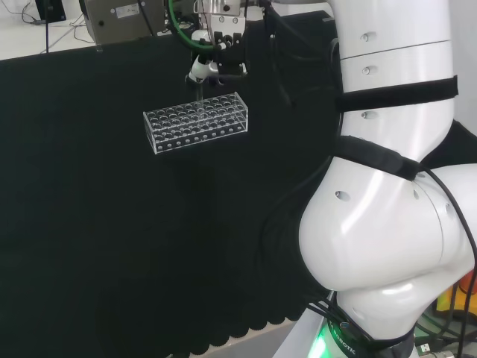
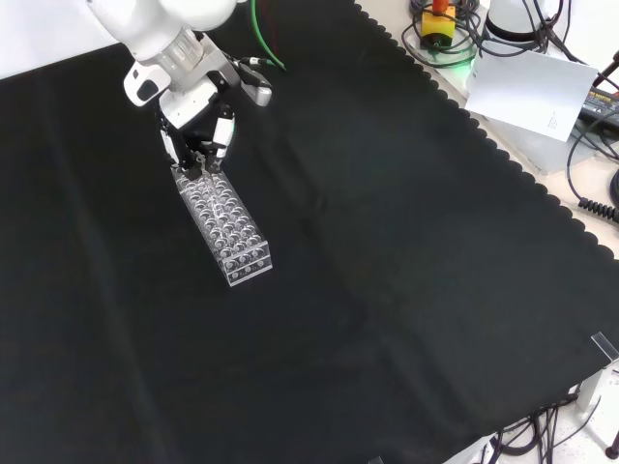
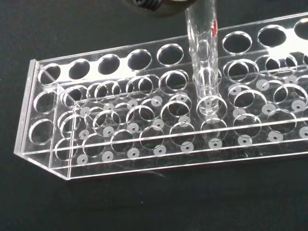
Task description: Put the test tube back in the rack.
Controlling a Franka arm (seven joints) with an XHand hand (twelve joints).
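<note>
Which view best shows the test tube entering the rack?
The wrist view: the test tube stands upright through a hole in the rack. The head view shows it faintly below the hand; in the front view it shows faintly below the fingers.

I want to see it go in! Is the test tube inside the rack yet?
Yes, partly in. The test tube stands upright through a top hole of the rack, its rounded end down inside.
</note>
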